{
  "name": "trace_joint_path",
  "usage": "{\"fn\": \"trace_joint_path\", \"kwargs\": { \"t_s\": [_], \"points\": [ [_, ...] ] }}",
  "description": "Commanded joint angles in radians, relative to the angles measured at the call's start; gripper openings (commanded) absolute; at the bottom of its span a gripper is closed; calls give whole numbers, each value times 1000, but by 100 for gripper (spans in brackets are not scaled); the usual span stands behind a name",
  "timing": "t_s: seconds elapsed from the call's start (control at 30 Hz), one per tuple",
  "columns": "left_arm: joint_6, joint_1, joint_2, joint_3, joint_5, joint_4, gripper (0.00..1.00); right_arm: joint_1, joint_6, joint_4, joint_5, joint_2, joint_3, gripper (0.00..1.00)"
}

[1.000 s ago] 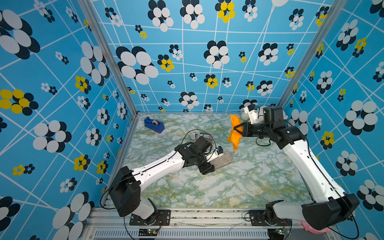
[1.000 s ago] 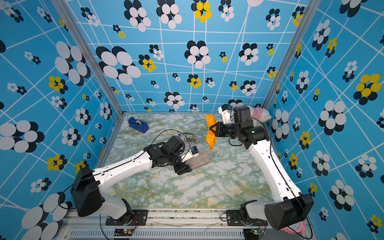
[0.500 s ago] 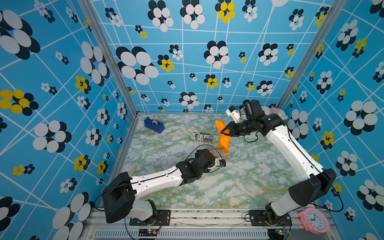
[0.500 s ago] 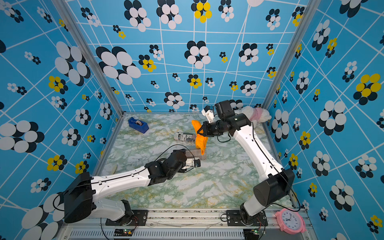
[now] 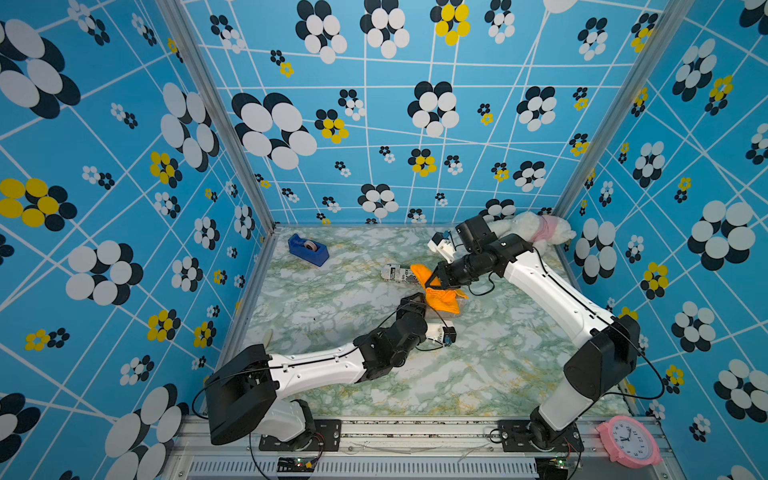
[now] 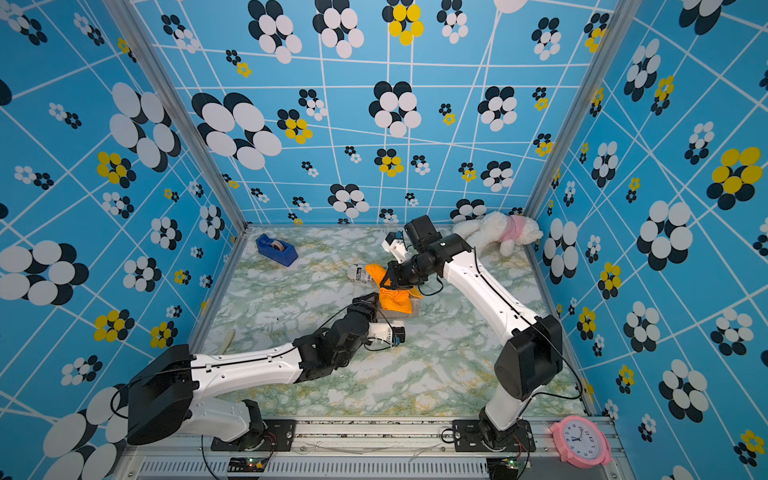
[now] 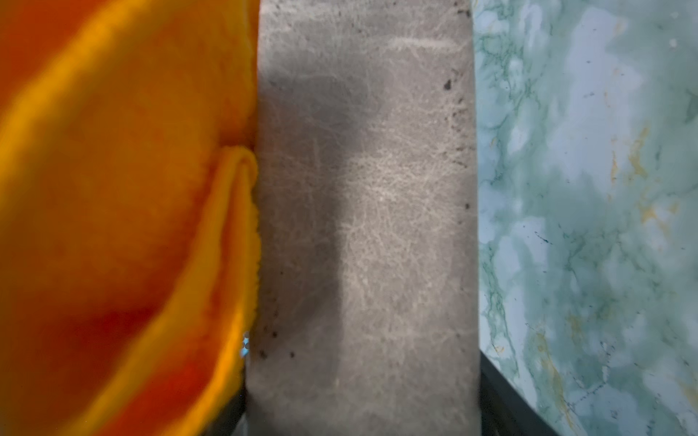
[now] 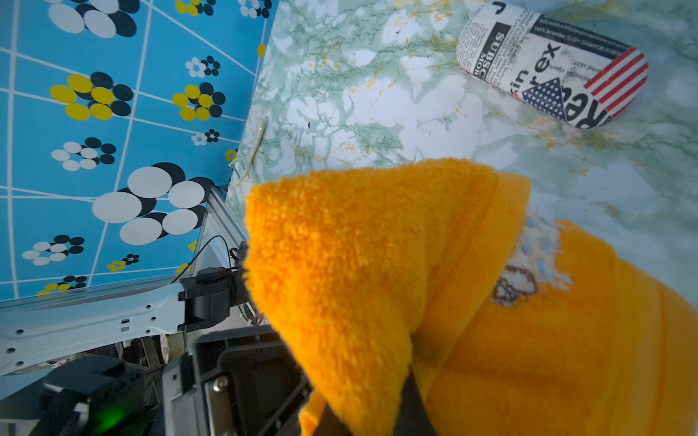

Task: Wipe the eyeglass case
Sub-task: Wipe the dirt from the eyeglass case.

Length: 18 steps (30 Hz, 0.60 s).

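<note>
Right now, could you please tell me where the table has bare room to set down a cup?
Widest: the front of the table, between left arm and right arm. Smaller: between tape dispenser and printed case. Crowded: the middle, where the orange cloth covers part of the grey case; a plush toy fills the back right corner.

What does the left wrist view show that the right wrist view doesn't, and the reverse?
Left wrist only: the scuffed grey eyeglass case, close up. Right wrist only: a newspaper-print case lying on the tabletop, the blue flowered wall and the left arm. Both: the orange towel, which lies against the grey case's side in the left wrist view, and the green marble tabletop.
</note>
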Motion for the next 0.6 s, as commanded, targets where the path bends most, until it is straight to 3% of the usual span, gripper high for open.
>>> {"fn": "trace_joint_path", "kwargs": {
  "t_s": [0.0,0.2,0.4,0.57],
  "points": [
    [-37,8,-30,29,-53,142,15,-62,-55,-102,112,-53,-109,0],
    [-49,10,-23,23,-55,144,15,-102,-52,-77,76,-118,-136,0],
    [-35,5,-28,35,-47,137,15,49,-28,-63,53,-21,-28,0],
    [20,1,-34,15,-54,186,15,80,-71,-119,51,25,55,0]
  ]
}}
